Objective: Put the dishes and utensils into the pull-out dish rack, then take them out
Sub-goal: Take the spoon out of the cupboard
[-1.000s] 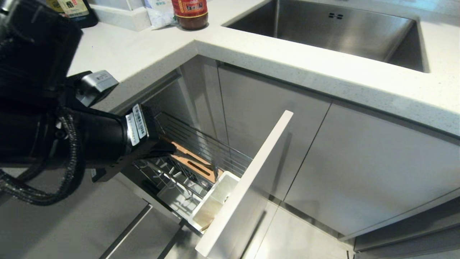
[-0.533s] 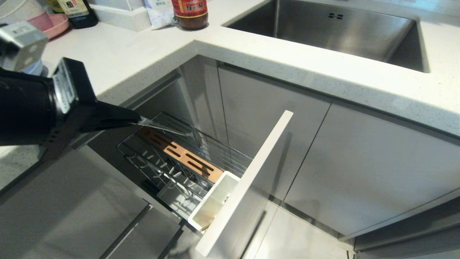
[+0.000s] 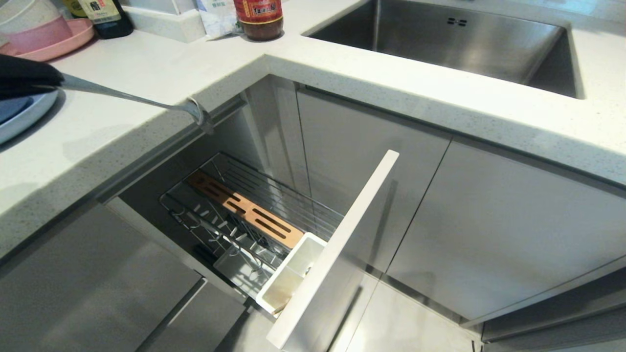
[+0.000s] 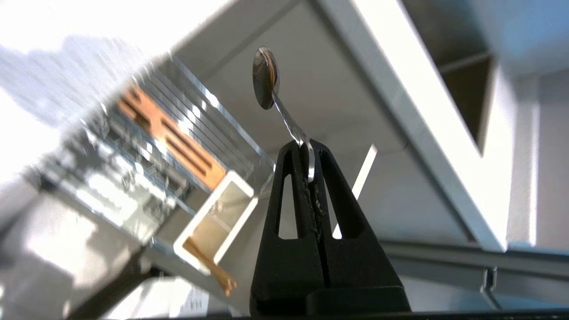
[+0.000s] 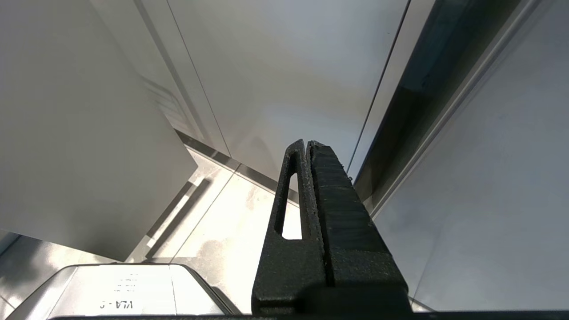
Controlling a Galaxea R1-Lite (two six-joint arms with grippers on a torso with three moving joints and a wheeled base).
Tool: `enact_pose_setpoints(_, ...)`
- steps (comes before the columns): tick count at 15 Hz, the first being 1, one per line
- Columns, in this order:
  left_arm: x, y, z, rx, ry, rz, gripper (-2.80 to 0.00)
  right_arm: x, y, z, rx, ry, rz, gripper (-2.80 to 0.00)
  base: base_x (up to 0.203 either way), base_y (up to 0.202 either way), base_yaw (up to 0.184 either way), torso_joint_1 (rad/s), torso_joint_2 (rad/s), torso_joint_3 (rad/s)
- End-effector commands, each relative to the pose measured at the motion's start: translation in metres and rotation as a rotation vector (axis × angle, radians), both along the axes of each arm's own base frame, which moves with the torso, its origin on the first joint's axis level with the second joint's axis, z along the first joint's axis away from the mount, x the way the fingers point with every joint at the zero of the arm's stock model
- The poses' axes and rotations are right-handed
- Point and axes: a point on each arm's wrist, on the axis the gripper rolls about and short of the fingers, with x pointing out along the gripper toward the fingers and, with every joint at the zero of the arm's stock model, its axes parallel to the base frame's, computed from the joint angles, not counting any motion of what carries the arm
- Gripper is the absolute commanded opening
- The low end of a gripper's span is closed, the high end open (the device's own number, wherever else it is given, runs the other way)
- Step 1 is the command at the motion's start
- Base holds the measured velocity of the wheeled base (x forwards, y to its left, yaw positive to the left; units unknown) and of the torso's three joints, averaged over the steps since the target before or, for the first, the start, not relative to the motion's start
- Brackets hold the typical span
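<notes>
left gripper (image 4: 306, 149) clamped on spoon (image 3: 146, 103) handle, held over worktop (image 3: 146, 63) edge above rack (image 3: 244, 215) | right gripper (image 5: 306, 144) closed, parked low by cabinets | plate (image 3: 19, 115) on worktop

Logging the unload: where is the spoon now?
Head view, left: the spoon is held by the left gripper over the countertop edge, above the open rack.

A polished metal spoon (image 3: 146, 101) gleams above a speckled, matt stone-look counter (image 3: 161, 73). Below, a shiny chrome wire rack (image 3: 274, 195) carries a slotted wooden strip (image 3: 244, 210) and a smooth white plastic cup (image 3: 288, 278); the steel sink (image 3: 455, 44) looks brushed.
</notes>
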Motion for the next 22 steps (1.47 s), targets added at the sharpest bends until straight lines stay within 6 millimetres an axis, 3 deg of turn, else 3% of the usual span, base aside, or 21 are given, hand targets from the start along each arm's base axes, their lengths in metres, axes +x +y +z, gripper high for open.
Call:
enact_pose_setpoints(1, -0.022, 0.021, 0.012, -0.035, -0.084, 0.031, -2.8, 0.0, 0.0, 0.0, 0.0, -0.002, 0.0, -2.8, 0.0, 0.0, 0.0, 0.0, 0.0, 0.0)
enact_pose_setpoints(4, -0.04, 0.037, 0.024, -0.043, -0.165, 0.081, -2.8, 0.0, 0.0, 0.0, 0.0, -0.002, 0.0, -2.8, 0.0, 0.0, 0.0, 0.0, 0.0, 0.0)
enact_pose_setpoints(9, -0.044, 0.046, 0.029, 0.037, -0.212, 0.263, -2.8, 0.0, 0.0, 0.0, 0.0, -0.002, 0.0, -2.8, 0.0, 0.0, 0.0, 0.0, 0.0, 0.0)
enact_pose_setpoints(16, -0.017, 0.05, 0.025, 0.198, -0.147, 0.566, -2.8, 0.0, 0.0, -0.001, 0.0, -0.001, 0.0, -2.8, 0.0, 0.0, 0.0, 0.0, 0.0, 0.0)
enact_pose_setpoints(22, 0.008, 0.052, 0.02, 0.286, -0.237, 0.68, -2.8, 0.0, 0.0, 0.0, 0.0, -0.002, 0.0, -2.8, 0.0, 0.0, 0.0, 0.0, 0.0, 0.0)
